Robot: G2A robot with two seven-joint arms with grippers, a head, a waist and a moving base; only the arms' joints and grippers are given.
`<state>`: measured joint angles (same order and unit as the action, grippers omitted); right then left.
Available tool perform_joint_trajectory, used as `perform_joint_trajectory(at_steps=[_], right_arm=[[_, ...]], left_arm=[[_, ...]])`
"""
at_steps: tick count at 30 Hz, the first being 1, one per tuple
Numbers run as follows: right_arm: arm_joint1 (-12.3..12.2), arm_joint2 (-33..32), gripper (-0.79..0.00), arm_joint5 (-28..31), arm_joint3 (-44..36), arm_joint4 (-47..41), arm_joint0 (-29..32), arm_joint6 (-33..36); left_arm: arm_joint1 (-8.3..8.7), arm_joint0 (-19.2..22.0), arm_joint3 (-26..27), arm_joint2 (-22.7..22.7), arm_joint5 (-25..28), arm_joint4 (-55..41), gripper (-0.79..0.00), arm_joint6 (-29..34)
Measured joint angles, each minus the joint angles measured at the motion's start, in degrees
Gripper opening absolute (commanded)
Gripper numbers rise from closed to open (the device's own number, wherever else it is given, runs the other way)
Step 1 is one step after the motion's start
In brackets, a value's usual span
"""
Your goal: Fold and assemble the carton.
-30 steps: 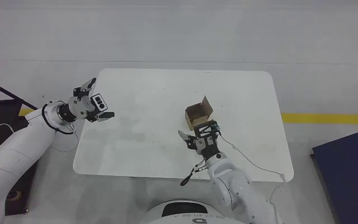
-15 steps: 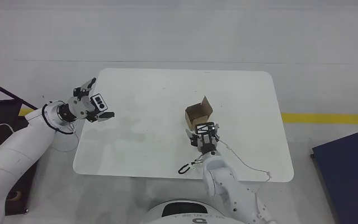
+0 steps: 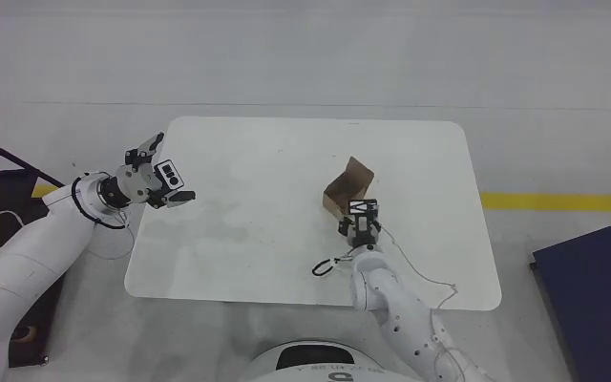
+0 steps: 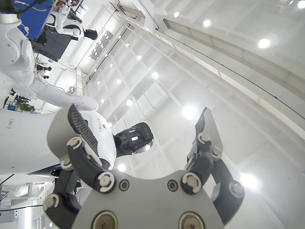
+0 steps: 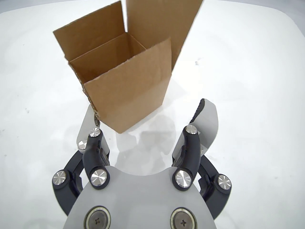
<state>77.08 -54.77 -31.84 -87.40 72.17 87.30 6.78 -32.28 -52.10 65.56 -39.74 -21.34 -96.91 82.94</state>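
Where the carton is: the carton (image 3: 346, 187) stands up on the white tabletop (image 3: 267, 153), out in front of the robot and over to its right side. Its open end faces up.

Carton flaps: one long flap (image 5: 164, 13) sticks up high. A short flap (image 5: 90, 34) next to it sticks up too. None of them is folded down.

Right tool: the right tool (image 5: 147, 116) is low, just beside the carton. It is open wide and holds nothing. The near corner of the carton sits between its two fingers. One finger (image 5: 89, 122) is right by that corner, but I cannot tell if it touches.

Left tool: the left tool (image 4: 138, 120) is far from the carton, by the other edge of the tabletop. It points up at the ceiling. It is open wide and has nothing in it.

Done so far: I think the carton has been opened up into a box shape, since its walls stand straight.

Left to do: the top flaps need to be folded in and shut. I cannot see the bottom, so I cannot tell if that end is closed. It looks like about half the job is left.
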Motion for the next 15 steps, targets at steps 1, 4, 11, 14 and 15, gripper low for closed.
perform_joint_trajectory(at_steps=[1, 4, 11, 14, 15], right_arm=[[-0.2, -1.1, -0.172, -0.3, -0.5, 0.4, 0.8, 0.0], [-1.1, -4.7, -0.182, 0.2, -4.3, 1.7, 4.4, -0.4], [-3.1, -10.9, -0.172, 11.7, -16.6, 1.4, 12.3, 0.7], [-3.3, -13.0, -0.194, 14.9, -21.0, -1.3, 13.3, 0.0], [-3.2, -13.9, -0.209, 14.9, -22.0, -2.9, 13.3, -0.5]], left_arm=[[0.0, 0.0, 0.0, 0.0, 0.0, 0.0, 0.0, 0.0], [0.0, 0.0, 0.0, 0.0, 0.0, 0.0, 0.0, 0.0], [0.0, 0.0, 0.0, 0.0, 0.0, 0.0, 0.0, 0.0], [0.0, 0.0, 0.0, 0.0, 0.0, 0.0, 0.0, 0.0], [0.0, 0.0, 0.0, 0.0, 0.0, 0.0, 0.0, 0.0]])
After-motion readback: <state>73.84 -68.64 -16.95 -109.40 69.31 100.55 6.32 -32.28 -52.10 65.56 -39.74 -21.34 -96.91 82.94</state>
